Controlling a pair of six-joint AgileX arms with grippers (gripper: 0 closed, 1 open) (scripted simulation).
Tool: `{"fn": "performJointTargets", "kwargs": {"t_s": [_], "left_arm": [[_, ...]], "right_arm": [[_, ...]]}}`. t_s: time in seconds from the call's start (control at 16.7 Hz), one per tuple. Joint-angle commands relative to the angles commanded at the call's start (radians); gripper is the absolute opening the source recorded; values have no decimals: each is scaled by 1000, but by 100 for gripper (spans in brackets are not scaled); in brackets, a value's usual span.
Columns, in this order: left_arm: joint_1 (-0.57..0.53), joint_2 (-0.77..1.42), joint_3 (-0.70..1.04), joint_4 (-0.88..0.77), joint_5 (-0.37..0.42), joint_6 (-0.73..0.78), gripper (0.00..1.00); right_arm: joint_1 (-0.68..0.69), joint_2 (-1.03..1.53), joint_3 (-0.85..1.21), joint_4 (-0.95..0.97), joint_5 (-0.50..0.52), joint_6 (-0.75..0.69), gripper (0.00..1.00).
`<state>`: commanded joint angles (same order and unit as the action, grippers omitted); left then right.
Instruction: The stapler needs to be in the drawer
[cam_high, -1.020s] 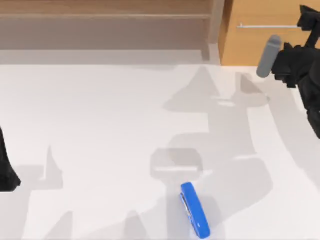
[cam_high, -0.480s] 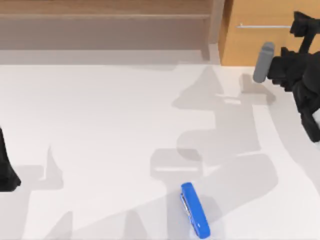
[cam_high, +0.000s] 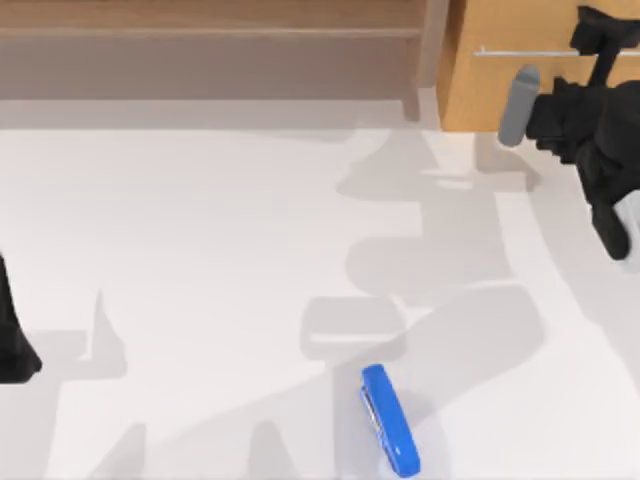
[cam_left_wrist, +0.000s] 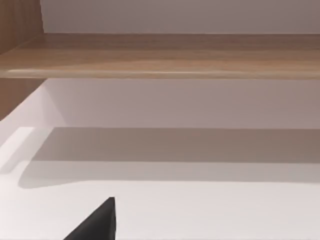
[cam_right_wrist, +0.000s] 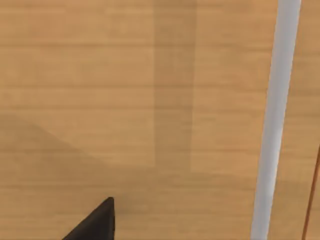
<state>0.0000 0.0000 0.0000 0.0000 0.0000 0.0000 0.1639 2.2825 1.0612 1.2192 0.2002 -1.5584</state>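
My right fingers (cam_high: 592, 35) hang at the drawer (cam_high: 500, 80) front, just beside its silver handle (cam_high: 530, 52); I cannot tell whether they are apart or together. The handle bar runs close past them in my right wrist view. The stapler (cam_high: 390, 417) lies on the white desk (cam_high: 200, 250), well apart from them. The pale shelf unit (cam_high: 220, 45) stands beside the drawer. My left arm (cam_high: 12, 340) sits parked at the desk's left edge.

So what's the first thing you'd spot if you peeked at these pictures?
Probably the bright blue stapler, lying alone on the white table near its front edge. Next, the black right gripper at the back right, up against the orange-brown drawer by its silver handle. The left arm waits at the table's left edge.
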Motion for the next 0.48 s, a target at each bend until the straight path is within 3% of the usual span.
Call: {"fn": "performJointTargets", "kwargs": {"t_s": [0.12, 0.48], "left_arm": [[0, 0, 0, 0, 0, 0, 100], [0, 0, 0, 0, 0, 0, 100]], "right_arm": [[0, 0, 0, 0, 0, 0, 100], [0, 0, 0, 0, 0, 0, 55]]}}
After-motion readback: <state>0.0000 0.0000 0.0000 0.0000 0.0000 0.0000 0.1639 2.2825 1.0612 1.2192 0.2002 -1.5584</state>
